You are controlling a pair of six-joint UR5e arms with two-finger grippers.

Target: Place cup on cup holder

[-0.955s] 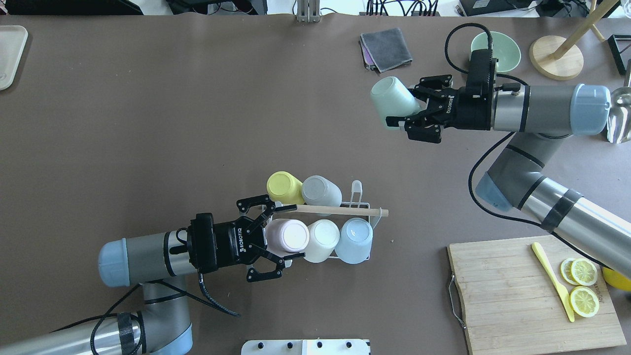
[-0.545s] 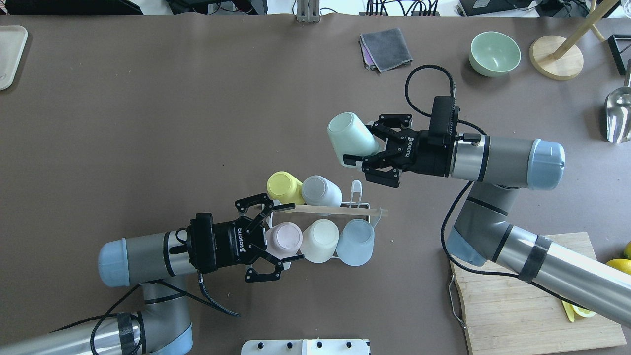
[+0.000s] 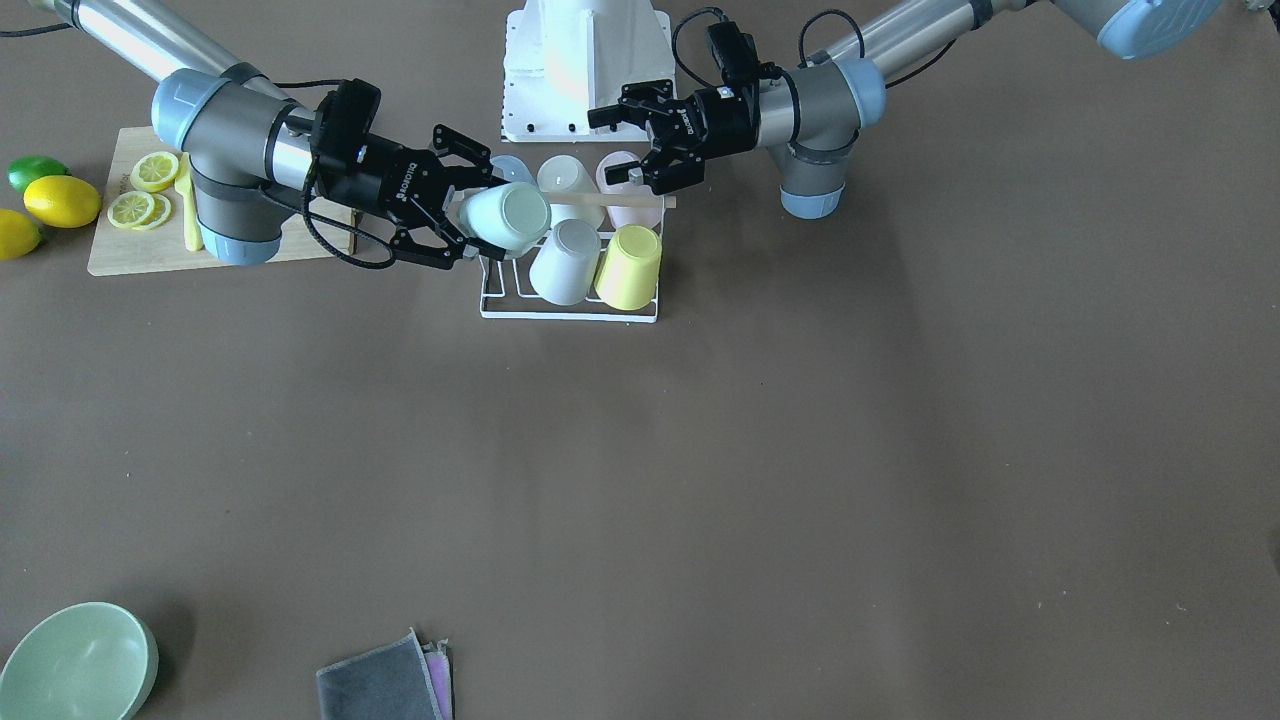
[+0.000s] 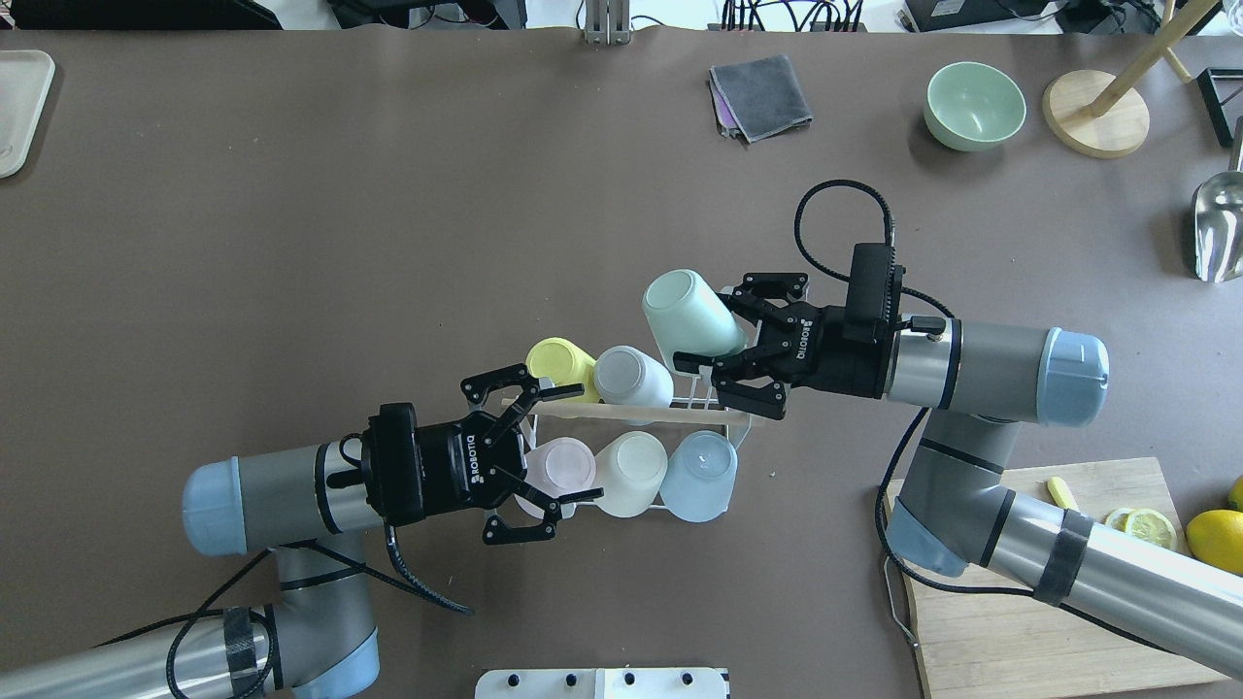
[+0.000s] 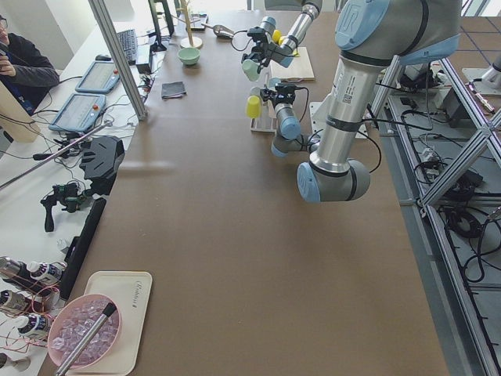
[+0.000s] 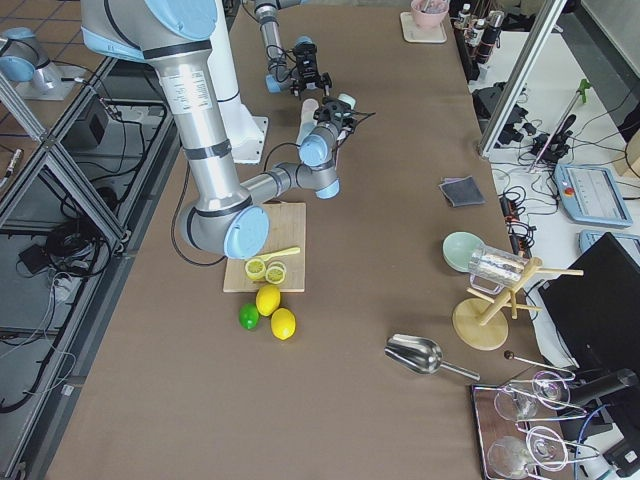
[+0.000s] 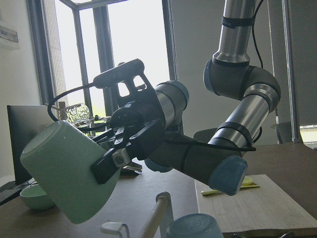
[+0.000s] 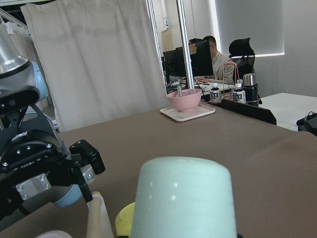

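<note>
Mint-green and tilted, the cup (image 4: 685,311) hangs in the right end effector (image 4: 707,328), which is clamped on its rim end. The cup's base is turned up toward 10 o'clock in the overhead view. The arm reaches in from 3 o'clock. The cup is over the 1 o'clock corner of the holder (image 4: 670,416). In the left wrist view it is just above a bare white prong (image 7: 114,228), not on it.

The holder stands on the tabletop (image 4: 291,243) with five cups upside down on it. A yellow cup (image 4: 558,361) and a grey cup (image 4: 631,374) are on the 12 o'clock side of the rod (image 4: 621,414). A pink cup (image 4: 565,464), a cream cup (image 4: 631,471) and a blue cup (image 4: 701,473) are on the 6 o'clock side.

At the holder's 9 o'clock the left end effector (image 4: 581,445) is spread wide, its fingers above the pink cup, gripping nothing.
</note>
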